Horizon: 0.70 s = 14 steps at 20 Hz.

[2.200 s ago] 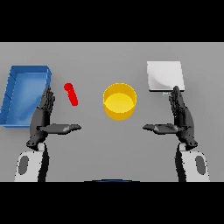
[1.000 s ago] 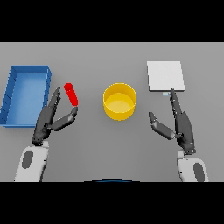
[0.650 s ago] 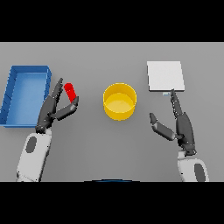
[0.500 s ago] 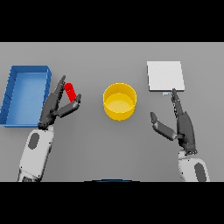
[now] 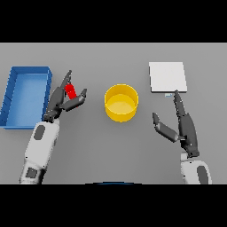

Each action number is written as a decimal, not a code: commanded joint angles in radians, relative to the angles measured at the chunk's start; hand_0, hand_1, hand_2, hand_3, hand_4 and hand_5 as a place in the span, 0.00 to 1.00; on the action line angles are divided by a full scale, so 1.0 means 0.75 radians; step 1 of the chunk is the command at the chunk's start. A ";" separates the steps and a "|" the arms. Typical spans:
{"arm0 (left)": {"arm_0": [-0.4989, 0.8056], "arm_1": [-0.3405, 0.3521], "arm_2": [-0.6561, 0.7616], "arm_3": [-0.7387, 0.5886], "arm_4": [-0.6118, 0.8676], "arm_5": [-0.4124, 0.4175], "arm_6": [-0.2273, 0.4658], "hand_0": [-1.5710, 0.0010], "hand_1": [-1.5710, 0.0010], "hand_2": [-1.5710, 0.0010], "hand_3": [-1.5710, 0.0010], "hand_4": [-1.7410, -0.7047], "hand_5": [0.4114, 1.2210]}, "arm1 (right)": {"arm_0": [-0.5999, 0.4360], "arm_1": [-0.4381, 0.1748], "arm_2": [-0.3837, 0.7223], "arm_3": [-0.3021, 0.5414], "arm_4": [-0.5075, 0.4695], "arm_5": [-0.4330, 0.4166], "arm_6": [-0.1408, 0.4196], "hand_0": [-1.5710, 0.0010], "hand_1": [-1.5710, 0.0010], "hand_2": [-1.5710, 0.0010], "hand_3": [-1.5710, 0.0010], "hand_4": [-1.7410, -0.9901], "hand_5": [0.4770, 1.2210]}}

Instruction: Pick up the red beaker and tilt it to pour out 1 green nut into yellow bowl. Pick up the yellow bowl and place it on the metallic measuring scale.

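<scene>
Between the blue tray and the yellow bowl, our left hand has its fingers closing around the red beaker. We need a firm, centred grip before lifting. Our right hand waits, fingers straight, below the scale.

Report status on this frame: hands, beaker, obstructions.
Left hand closing round red beaker, grip unconfirmed. Right hand open, idle, near scale. Path to yellow bowl unobstructed.
</scene>
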 commanded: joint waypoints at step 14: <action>-0.096 -0.041 0.028 0.147 -0.014 0.069 -0.076 0.19 0.18 0.17 0.24 0.19 0.89 | 0.033 -0.008 0.002 -0.032 0.006 -0.001 -0.023 1.00 1.00 1.00 1.00 0.65 0.22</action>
